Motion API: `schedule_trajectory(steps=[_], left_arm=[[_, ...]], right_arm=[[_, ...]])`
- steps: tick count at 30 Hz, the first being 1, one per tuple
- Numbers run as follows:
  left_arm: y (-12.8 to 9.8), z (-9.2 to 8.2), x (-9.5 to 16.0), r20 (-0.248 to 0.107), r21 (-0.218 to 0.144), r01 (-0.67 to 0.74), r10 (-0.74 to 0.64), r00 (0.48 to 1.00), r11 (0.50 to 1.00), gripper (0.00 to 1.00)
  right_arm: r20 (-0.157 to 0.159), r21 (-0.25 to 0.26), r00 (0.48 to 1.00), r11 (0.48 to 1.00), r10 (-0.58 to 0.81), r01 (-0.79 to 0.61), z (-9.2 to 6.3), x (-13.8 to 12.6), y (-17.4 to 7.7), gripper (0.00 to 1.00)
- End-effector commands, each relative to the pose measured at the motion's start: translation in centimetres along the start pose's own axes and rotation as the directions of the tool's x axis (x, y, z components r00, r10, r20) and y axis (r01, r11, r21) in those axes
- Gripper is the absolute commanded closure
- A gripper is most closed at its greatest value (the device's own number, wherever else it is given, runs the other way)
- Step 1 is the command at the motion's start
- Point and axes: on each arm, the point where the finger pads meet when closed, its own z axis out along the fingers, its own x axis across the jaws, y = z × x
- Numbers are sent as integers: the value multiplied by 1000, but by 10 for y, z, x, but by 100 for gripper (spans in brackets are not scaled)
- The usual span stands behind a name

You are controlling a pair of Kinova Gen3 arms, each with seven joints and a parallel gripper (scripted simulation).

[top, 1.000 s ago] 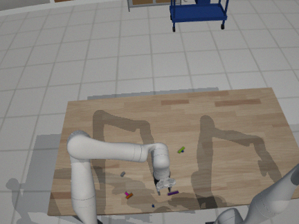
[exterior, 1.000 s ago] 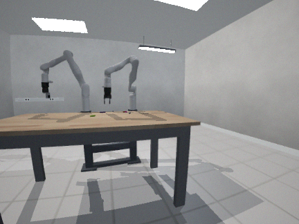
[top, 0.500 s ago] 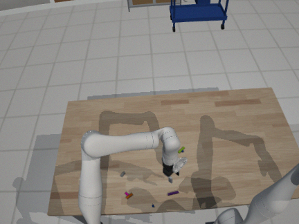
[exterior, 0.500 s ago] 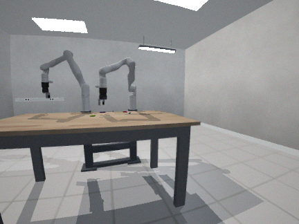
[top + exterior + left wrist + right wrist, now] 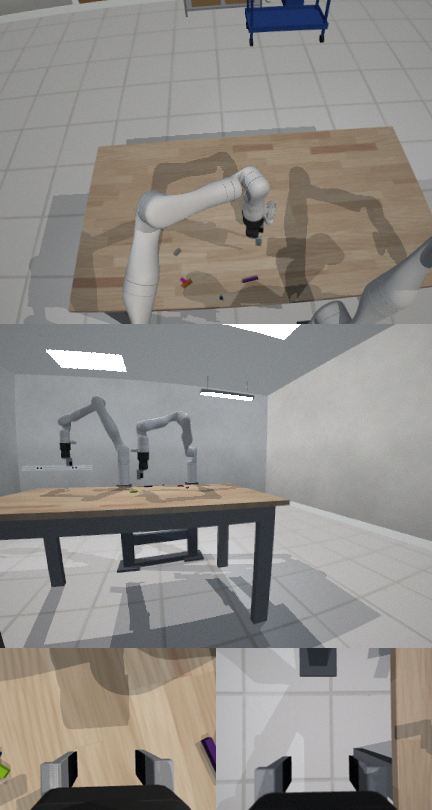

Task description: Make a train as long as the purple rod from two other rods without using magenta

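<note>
Top view: the purple rod (image 5: 250, 279) (image 5: 210, 751) lies flat near the table's (image 5: 350, 200) edge, well apart from the grey rod (image 5: 177, 252). The orange rod (image 5: 187, 283) sits against or just beside the magenta rod (image 5: 183, 280); 1 blue rod (image 5: 221, 298) lies between orange and purple. The left wrist view shows the lime rod (image 5: 3, 771), cut off by the frame. The left gripper (image 5: 259, 237) (image 5: 140, 475) (image 5: 106, 763) hangs above the wood, fully open, holding nothing. The right gripper (image 5: 69, 463) (image 5: 320, 768), also wide open and holding nothing, is beyond the table's side.
</note>
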Motion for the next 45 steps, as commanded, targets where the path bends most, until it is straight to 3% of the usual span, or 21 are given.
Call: schedule_trajectory(steps=[1,7,9,16,24,33,40,41,45], left_arm=[[-4,1,-27,-2,-12,166,-166,986,986,0],[-6,2,-63,14,-11,384,-384,923,923,0],[-6,2,-63,14,-11,384,-384,923,923,0],[-6,0,-105,43,5,630,-629,776,777,0],[-7,-5,-131,65,34,771,-772,633,635,0],[-8,-8,-140,72,48,815,-816,574,577,0],[-8,-8,-142,73,51,822,-823,564,568,0],[-8,-8,-142,73,51,822,-823,564,568,46],[-8,-8,-142,73,51,822,-823,564,568,46]], right_arm=[[0,-2,1000,1000,0,0,-1,0,0,0],[0,-2,1000,1000,0,0,-1,0,0,0],[0,-2,1000,1000,0,0,-1,0,0,0],[0,-2,1000,1000,0,0,-1,0,0,0],[0,-2,1000,1000,0,0,-1,0,0,0],[0,-2,1000,1000,0,0,-1,0,0,0],[0,-2,1000,1000,0,0,-1,0,0,0],[0,-2,1000,1000,0,0,-1,0,0,0],[0,-2,1000,1000,0,0,-1,0,0,0]])
